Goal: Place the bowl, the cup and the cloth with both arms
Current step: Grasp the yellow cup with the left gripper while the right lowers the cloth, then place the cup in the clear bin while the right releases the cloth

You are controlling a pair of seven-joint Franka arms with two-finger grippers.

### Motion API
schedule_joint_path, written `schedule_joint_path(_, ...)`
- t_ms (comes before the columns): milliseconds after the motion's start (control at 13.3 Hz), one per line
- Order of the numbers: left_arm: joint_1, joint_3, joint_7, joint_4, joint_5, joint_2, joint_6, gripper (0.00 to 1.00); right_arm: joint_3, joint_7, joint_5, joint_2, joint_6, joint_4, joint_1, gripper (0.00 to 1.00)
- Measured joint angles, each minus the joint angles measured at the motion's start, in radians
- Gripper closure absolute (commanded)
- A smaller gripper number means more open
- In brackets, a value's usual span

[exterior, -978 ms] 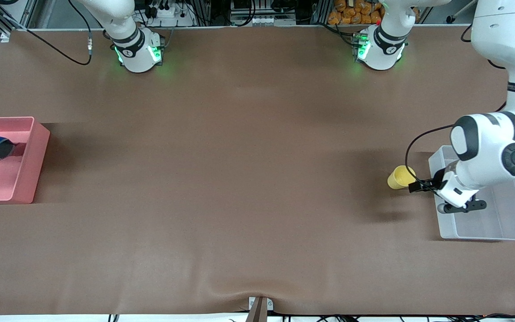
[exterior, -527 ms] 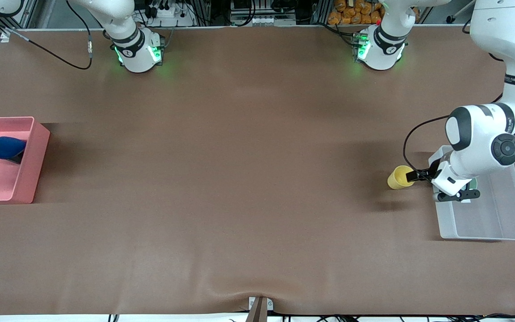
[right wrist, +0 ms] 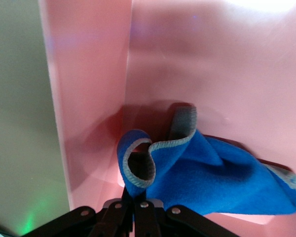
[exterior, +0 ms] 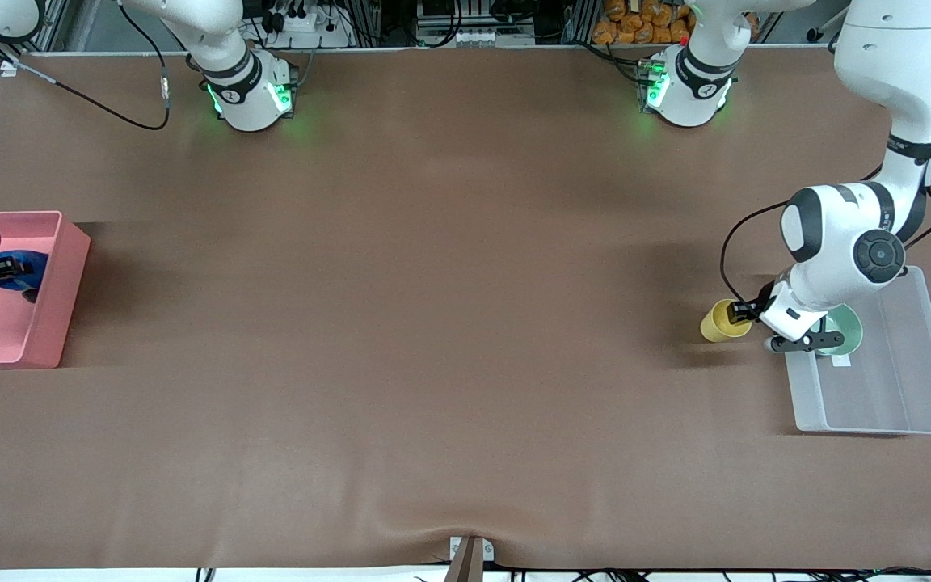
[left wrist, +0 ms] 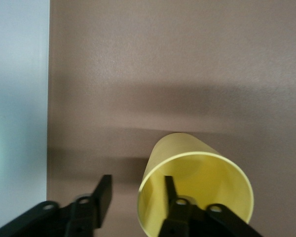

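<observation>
A pink bin [exterior: 45,323] is seen on the tabletop [exterior: 433,323] at the right arm's end. The cloth [exterior: 21,263] is held inside it, over the bin's floor and close to one corner, as the right wrist view shows [right wrist: 207,173]. The right gripper [exterior: 5,268] is clamped together on a fold of the cloth, the grey trim curling just beside the fingers [right wrist: 138,210]. The pink bin's wall [right wrist: 89,98] rises beside the cloth.

A clear bin [exterior: 918,404] is placed at the left arm's end. The bowl [exterior: 845,327] is seen in it, at the end farther from the front camera, partly hidden by the left arm. The rest of the bin's floor is bare.

The cup [exterior: 718,323] stands upright on the tabletop just beside the clear bin, toward the right arm's end of it. The left gripper [exterior: 744,311] is positioned at the cup's rim with its fingers apart: one finger [left wrist: 170,190] is seen inside the cup [left wrist: 197,182], the other [left wrist: 102,195] outside its wall. The fingers are not closed on the wall. A pale edge of the clear bin [left wrist: 17,98] is visible in the left wrist view.
</observation>
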Motion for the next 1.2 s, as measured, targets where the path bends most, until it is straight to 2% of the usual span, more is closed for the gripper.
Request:
schedule_joint_path(301, 0.002, 0.000, -0.009, 0.049, 0.000, -0.011, -0.024, 1.00, 0.000, 0.000, 0.028, 0.010, 0.000, -0.017, -0.012, 1.00)
schedule_joint_path(677, 0.045, 0.007, -0.010, 0.313, 0.000, -0.028, -0.382, 1.00, 0.000, 0.000, 0.030, 0.014, 0.001, -0.017, -0.013, 0.99)
schedule_joint_path(903, 0.124, 0.035, 0.103, 0.448, 0.002, -0.031, -0.524, 1.00, 0.000, 0.000, 0.030, 0.014, 0.001, -0.017, -0.013, 0.91)
schedule_joint_path(978, 0.140, 0.056, 0.158, 0.467, 0.003, -0.030, -0.538, 1.00, 0.000, 0.000, 0.030, 0.014, 0.001, -0.017, -0.013, 0.81)
schedule_joint_path(1054, 0.153, 0.079, 0.219, 0.472, 0.004, -0.026, -0.541, 1.00, 0.001, 0.000, 0.030, 0.014, 0.001, -0.016, -0.013, 0.23)
schedule_joint_path(1129, 0.164, 0.105, 0.279, 0.481, 0.004, -0.012, -0.541, 1.00, 0.002, -0.001, 0.030, 0.014, 0.001, -0.012, -0.013, 0.00)
schedule_joint_path(1204, 0.173, 0.128, 0.322, 0.499, 0.004, 0.014, -0.539, 1.00, 0.005, -0.001, 0.030, 0.012, 0.001, -0.005, -0.013, 0.00)
